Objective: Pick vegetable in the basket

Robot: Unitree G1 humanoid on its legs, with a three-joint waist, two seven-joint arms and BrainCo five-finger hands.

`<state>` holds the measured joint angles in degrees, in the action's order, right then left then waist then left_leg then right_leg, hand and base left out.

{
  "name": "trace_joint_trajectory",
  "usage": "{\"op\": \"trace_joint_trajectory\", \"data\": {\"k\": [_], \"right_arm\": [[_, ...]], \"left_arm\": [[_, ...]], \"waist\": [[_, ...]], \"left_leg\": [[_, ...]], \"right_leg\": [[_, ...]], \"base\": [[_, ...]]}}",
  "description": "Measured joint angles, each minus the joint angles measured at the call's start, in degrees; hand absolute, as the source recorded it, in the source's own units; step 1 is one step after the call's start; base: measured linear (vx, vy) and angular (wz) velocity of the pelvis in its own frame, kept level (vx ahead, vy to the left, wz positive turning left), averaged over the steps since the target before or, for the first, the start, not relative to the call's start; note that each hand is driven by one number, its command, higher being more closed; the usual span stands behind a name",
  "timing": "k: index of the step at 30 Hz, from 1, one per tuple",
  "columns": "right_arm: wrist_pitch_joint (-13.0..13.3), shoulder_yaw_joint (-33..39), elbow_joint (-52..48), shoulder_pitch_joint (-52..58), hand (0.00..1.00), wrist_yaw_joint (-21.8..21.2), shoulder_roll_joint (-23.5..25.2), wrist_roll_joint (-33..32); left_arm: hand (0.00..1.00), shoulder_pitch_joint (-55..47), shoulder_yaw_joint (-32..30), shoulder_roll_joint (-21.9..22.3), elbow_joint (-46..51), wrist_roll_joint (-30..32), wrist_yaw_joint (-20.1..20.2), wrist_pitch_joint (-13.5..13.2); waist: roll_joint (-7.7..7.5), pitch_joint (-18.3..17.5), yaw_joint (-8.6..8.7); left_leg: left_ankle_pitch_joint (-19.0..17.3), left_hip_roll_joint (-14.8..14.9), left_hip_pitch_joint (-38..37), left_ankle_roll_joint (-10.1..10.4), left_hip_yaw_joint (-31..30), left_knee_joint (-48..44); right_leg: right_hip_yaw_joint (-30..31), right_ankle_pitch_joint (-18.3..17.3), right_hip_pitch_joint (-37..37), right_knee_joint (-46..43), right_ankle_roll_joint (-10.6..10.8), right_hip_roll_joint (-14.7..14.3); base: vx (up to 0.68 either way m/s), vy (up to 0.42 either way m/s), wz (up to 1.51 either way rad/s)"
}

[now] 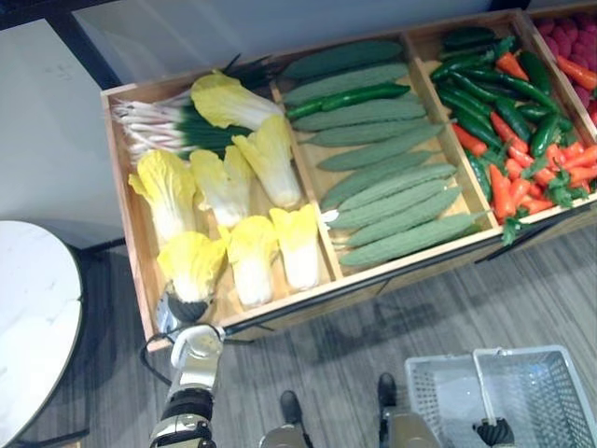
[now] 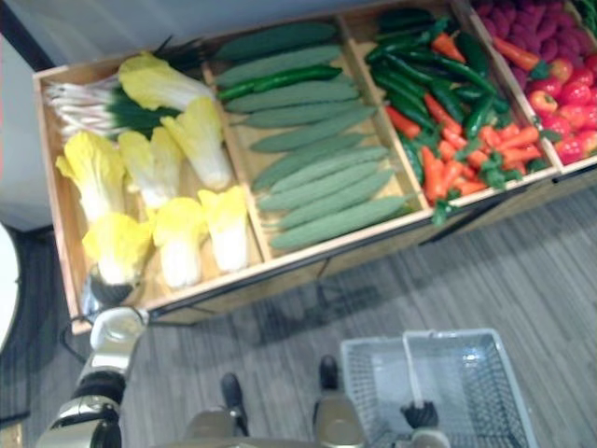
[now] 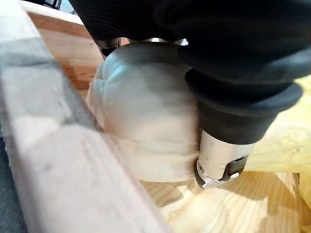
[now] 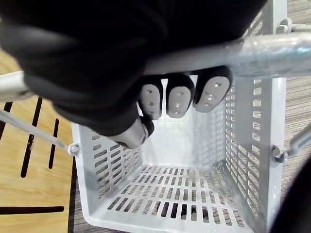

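now | left hand [image 1: 177, 315] clamped on pale cabbage [image 1: 191, 264] | right hand [image 4: 97, 73] curled round metal handle [image 4: 272, 53] | slotted basket [image 4: 245, 145]

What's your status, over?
Left hand closed on yellow-leafed cabbage in wooden crate. Right hand holding empty grey plastic basket by handle. Nothing in the way.

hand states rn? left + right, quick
Left hand: curled round the cabbage at its white base.
Right hand: curled round the basket handle.
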<state>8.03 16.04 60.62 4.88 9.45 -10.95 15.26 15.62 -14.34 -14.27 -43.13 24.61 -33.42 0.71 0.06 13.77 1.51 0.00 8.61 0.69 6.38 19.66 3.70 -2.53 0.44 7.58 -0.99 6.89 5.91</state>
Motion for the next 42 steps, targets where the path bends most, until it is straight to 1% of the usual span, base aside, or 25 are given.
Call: {"op": "trace_joint_trajectory", "data": {"k": [1,2,6,11,14,17,19,20,21,22,24,26,31,36,39,42], "right_arm": [[0.0,-0.6,0.0,-0.2,1.0,0.0,-0.1,0.0],[0.1,-1.1,0.0,-0.4,1.0,0.0,-0.4,0.1],[0.3,-1.4,0.6,-0.8,1.0,0.0,-0.6,0.4],[0.3,-1.4,1.1,-1.1,1.0,-0.1,-0.6,0.5],[0.2,-1.3,1.1,-1.1,1.0,-0.1,-0.6,0.5],[0.2,-0.7,1.1,-0.8,1.0,-0.2,-0.4,0.5],[0.2,-0.1,1.1,-0.5,1.0,-0.2,-0.1,0.5],[0.1,0.3,1.0,-0.4,1.0,-0.2,0.1,0.5],[0.1,1.3,1.0,-0.2,1.0,-0.2,0.4,0.6],[0.1,2.1,1.0,0.0,1.0,-0.2,0.5,0.5],[-0.2,3.5,1.0,0.6,1.0,-0.2,0.8,0.5],[-0.3,4.0,1.0,1.2,1.0,-0.2,0.8,0.4],[-0.4,4.3,0.9,3.6,1.0,-0.2,0.8,0.5],[-0.8,5.2,1.0,5.8,1.0,-0.2,0.8,0.5],[-1.5,6.1,1.0,6.1,1.0,-0.3,0.9,0.5],[-1.6,6.3,1.0,6.5,1.0,-0.4,0.9,0.5]], "left_arm": [[1.0,0.2,0.1,-0.4,-0.4,1.3,0.0,0.1],[1.0,0.5,0.9,-1.1,-0.7,1.5,0.1,0.6],[1.0,0.9,1.5,-1.8,-1.8,1.6,0.1,0.7],[1.0,0.9,1.7,-1.7,-1.9,1.4,0.3,0.6],[1.0,-0.2,1.5,-1.0,0.1,0.3,0.8,0.6],[1.0,-4.3,0.3,3.4,7.5,-2.4,1.5,0.4],[1.0,-8.1,0.2,7.7,14.6,-4.7,0.3,-1.0],[1.0,-8.9,0.3,8.6,16.2,-5.9,0.1,-1.2],[1.0,-10.3,0.4,10.4,19.5,-6.7,-0.1,-1.5],[1.0,-11.5,0.8,11.8,21.9,-8.7,-0.2,-2.7],[1.0,-12.3,1.5,13.2,23.9,-8.9,-0.2,-3.4],[1.0,-13.2,2.5,13.6,25.5,-10.7,-0.2,-4.3],[1.0,-15.8,3.3,14.4,30.0,-13.3,-0.2,-5.6],[1.0,-16.2,3.6,15.1,34.9,-14.8,-0.9,-5.8],[1.0,-16.4,3.6,15.4,37.1,-14.8,-1.8,-5.8],[1.0,-16.4,4.1,15.3,40.4,-14.6,-2.4,-5.8]], "waist": [[0.0,0.0,0.02],[0.04,0.1,0.02],[0.04,0.1,0.03],[-0.06,0.8,0.12],[-0.08,0.9,0.16],[-0.08,0.9,0.19],[-0.1,0.8,0.16],[-0.11,0.8,0.17],[-0.08,0.8,0.15],[-0.05,0.8,0.18],[0.03,0.6,0.17],[0.04,0.4,0.09],[0.13,-3.5,0.0],[0.2,-6.9,0.0],[0.04,-8.0,0.02],[-0.22,-9.0,0.17]], "left_leg": [[0.0,0.0,0.0,0.0,0.1,0.0],[0.0,0.0,0.0,0.0,0.1,0.0],[0.0,0.0,0.0,0.0,0.1,0.0],[0.0,-0.1,-1.0,0.0,0.1,0.1],[0.0,-0.2,-1.2,0.0,0.1,0.1],[0.0,-0.5,-1.3,0.0,-0.1,0.2],[0.0,-0.5,-1.9,0.0,-0.2,0.3],[0.0,-0.5,-2.1,0.0,-0.2,0.2],[0.0,-0.5,-2.2,0.0,-0.3,0.2],[0.0,-0.5,-2.2,0.0,-0.6,0.2],[0.0,-0.4,-2.4,0.0,-1.4,0.2],[0.0,-0.4,-3.0,0.0,-1.5,0.2],[0.1,-0.3,-3.0,-0.1,-1.5,0.2],[0.9,-0.4,-3.6,-0.6,-1.6,1.7],[0.9,-0.4,-3.9,-0.6,-1.6,1.7],[0.9,-0.4,-3.9,-0.6,-1.4,1.7]], "right_leg": [[0.1,0.1,0.0,0.2,0.0,0.0],[0.1,0.2,0.0,0.2,0.0,0.0],[0.1,0.4,-0.3,0.5,0.0,0.0],[0.1,0.6,-1.5,1.1,0.1,0.1],[0.0,0.7,-1.7,1.3,0.2,0.2],[-0.1,0.7,-2.2,1.6,0.2,0.4],[-0.3,0.7,-3.0,1.9,0.2,0.4],[-0.4,0.7,-3.2,1.9,0.2,0.4],[-0.5,0.7,-3.4,1.9,0.2,0.4],[-0.7,0.7,-3.6,1.9,0.2,0.4],[-1.3,0.7,-4.2,1.9,0.2,0.4],[-1.5,0.7,-4.8,1.9,0.2,0.4],[-1.7,0.7,-4.8,1.8,0.2,0.4],[-2.0,0.7,-4.9,1.6,0.2,0.4],[-2.0,0.7,-5.0,1.6,0.3,0.5],[-1.8,0.7,-5.0,1.7,0.3,0.4]], "base": [[0.0,0.0,0.0],[0.0,0.0,0.0],[0.0,0.0,0.0],[0.0,0.0,0.0],[0.0,0.0,0.0],[0.01,-0.002,0.01],[0.04,-0.008,0.04],[0.04,-0.012,0.03],[0.02,-0.011,0.05],[0.02,-0.016,0.08],[0.0,-0.016,0.14],[-0.02,-0.009,0.09],[-0.04,-0.011,0.01],[-0.04,-0.011,0.03],[0.0,-0.001,-0.01],[0.01,-0.004,-0.03]]}}
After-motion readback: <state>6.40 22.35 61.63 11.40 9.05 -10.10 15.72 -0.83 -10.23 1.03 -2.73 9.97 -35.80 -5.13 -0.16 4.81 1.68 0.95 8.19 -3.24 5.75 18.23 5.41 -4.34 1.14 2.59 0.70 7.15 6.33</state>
